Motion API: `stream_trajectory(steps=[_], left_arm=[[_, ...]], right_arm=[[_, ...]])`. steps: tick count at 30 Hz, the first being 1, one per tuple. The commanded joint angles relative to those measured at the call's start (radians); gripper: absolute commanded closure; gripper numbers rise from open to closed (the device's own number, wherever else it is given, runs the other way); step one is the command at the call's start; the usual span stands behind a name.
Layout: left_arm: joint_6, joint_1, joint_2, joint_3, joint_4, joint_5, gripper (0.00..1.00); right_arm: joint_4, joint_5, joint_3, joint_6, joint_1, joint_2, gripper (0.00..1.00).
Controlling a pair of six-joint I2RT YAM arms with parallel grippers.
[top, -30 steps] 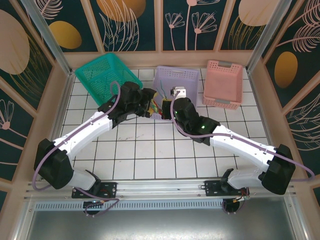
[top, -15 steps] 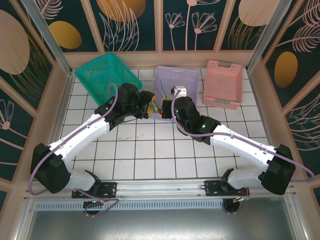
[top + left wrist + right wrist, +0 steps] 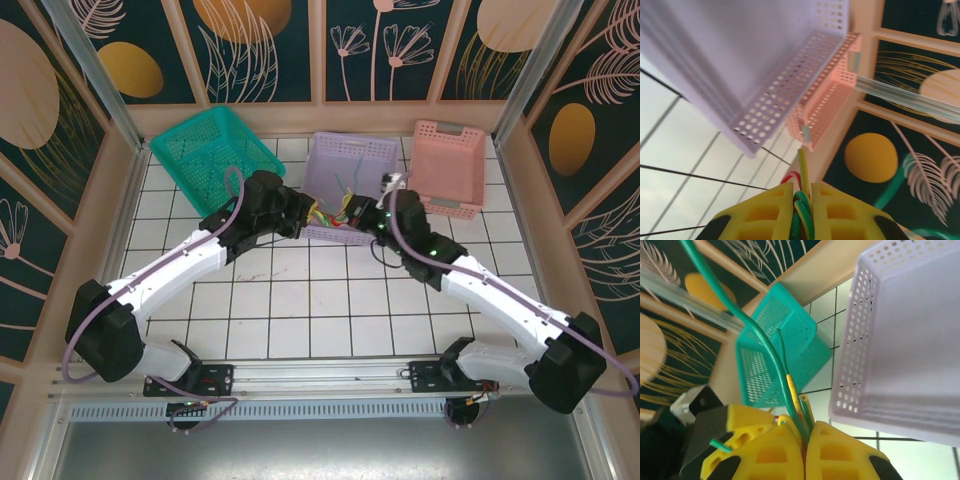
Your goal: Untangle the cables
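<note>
Though the left pincer (image 3: 308, 215) and right pincer (image 3: 358, 214) are each clamped on the cables (image 3: 334, 212), the red, green and yellow strands bunch between them as 1 knot; separating, I judge, is mostly undone.

- Cables (image 3: 803, 167): smooth, glossy plastic sheathing in green, yellow and red.
- Left claw (image 3: 801, 192) and right claw (image 3: 804, 432): matt yellow moulded plastic, cast with recessed cells.
- Purple basket (image 3: 790, 85), pink basket (image 3: 825, 105) and teal basket (image 3: 805, 340): perforated plastic with a soft sheen.
- Desk (image 3: 300, 300): glossy white tiles.
- Surrounding frame (image 3: 320, 118): pale, smooth wood.
- Front rail (image 3: 320, 378): brushed metal.
</note>
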Motion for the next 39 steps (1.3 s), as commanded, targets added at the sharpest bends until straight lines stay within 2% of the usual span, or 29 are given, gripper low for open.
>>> stream_trajectory(steps=[1,3,5,7,8,10,12,13,14,17,20,23,27,30,36,39], left_arm=[[-0.041,0.032,-0.071,-0.024,0.146,-0.185,1.0],[-0.036,0.032,-0.078,-0.038,0.249,-0.227,1.0],[-0.005,0.031,-0.072,-0.031,0.317,-0.242,1.0],[0.028,0.031,-0.062,-0.02,0.339,-0.222,1.0],[0.042,0.031,-0.056,-0.012,0.33,-0.199,1.0],[0.078,0.031,-0.049,0.005,0.285,-0.162,1.0],[0.102,0.031,-0.034,0.021,0.224,-0.11,1.0],[0.109,0.032,-0.024,0.024,0.203,-0.078,1.0],[0.115,0.032,-0.012,0.03,0.182,-0.048,1.0],[0.152,0.031,0.033,0.072,0.096,0.033,1.0],[0.199,0.032,0.08,0.14,-0.029,0.062,1.0],[0.209,0.032,0.105,0.172,-0.063,0.075,1.0],[0.222,0.032,0.128,0.208,-0.088,0.091,1.0],[0.229,0.032,0.135,0.219,-0.092,0.102,1.0],[0.24,0.032,0.134,0.222,-0.096,0.114,1.0],[0.24,0.03,0.126,0.22,-0.09,0.113,1.0]], right_arm=[[-0.02,-0.234,-0.114,0.473,-0.169,-0.031,1.0],[0.03,-0.351,-0.214,0.7,-0.196,-0.035,1.0],[0.195,-0.415,-0.349,0.95,-0.178,-0.048,1.0],[0.247,-0.429,-0.411,1.098,-0.15,-0.067,1.0],[0.238,-0.436,-0.416,1.118,-0.148,-0.077,1.0],[0.163,-0.423,-0.366,1.004,-0.178,-0.105,0.98],[-0.013,-0.378,-0.242,0.706,-0.22,-0.118,0.86],[-0.131,-0.331,-0.132,0.482,-0.231,-0.108,0.78],[-0.218,-0.293,-0.066,0.323,-0.226,-0.096,0.74],[-0.436,-0.086,0.11,-0.103,-0.149,-0.071,0.52],[-0.461,0.121,0.126,-0.325,-0.016,-0.111,0.27],[-0.444,0.253,0.124,-0.433,0.101,-0.111,0.08],[-0.393,0.409,0.182,-0.529,0.234,-0.002,0.04],[-0.37,0.505,0.24,-0.547,0.259,0.095,0.01],[-0.276,0.415,0.261,-0.498,0.166,0.14,0.01],[-0.236,0.268,0.239,-0.446,0.062,0.131,0.1]])
